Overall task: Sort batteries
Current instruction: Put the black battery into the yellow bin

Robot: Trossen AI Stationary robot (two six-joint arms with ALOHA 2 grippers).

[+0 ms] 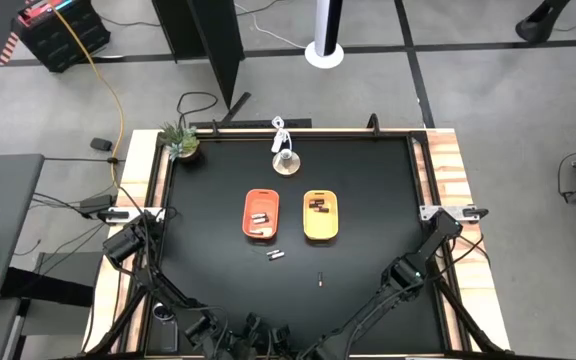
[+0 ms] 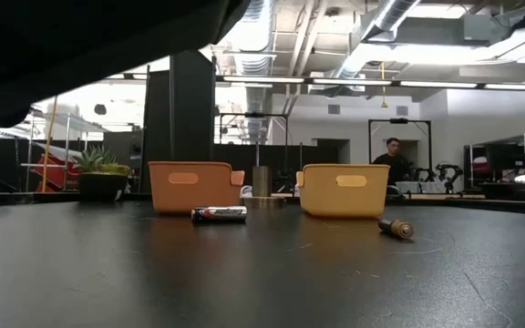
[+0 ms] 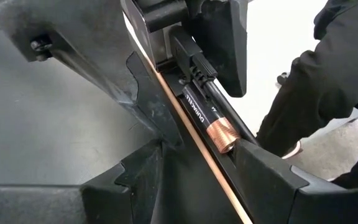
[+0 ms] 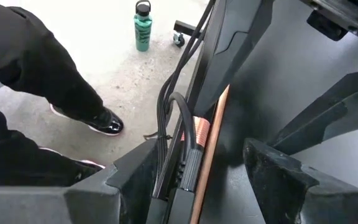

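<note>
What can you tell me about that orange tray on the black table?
The orange tray is a small round-cornered rectangular bin of smooth plastic, with low upright walls and an oval recess in its side, as the low view shows. It stands on the black table, left of a matching yellow tray and apart from it. A few small batteries lie inside; two more lie just outside.

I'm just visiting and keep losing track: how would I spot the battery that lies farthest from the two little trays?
Start at the black table and find the orange tray and yellow tray side by side in its middle. Move from the yellow tray toward the arms' side of the table to a lone battery. Unlike the loose batteries right beside the orange tray, it lies alone on bare tabletop.
</note>
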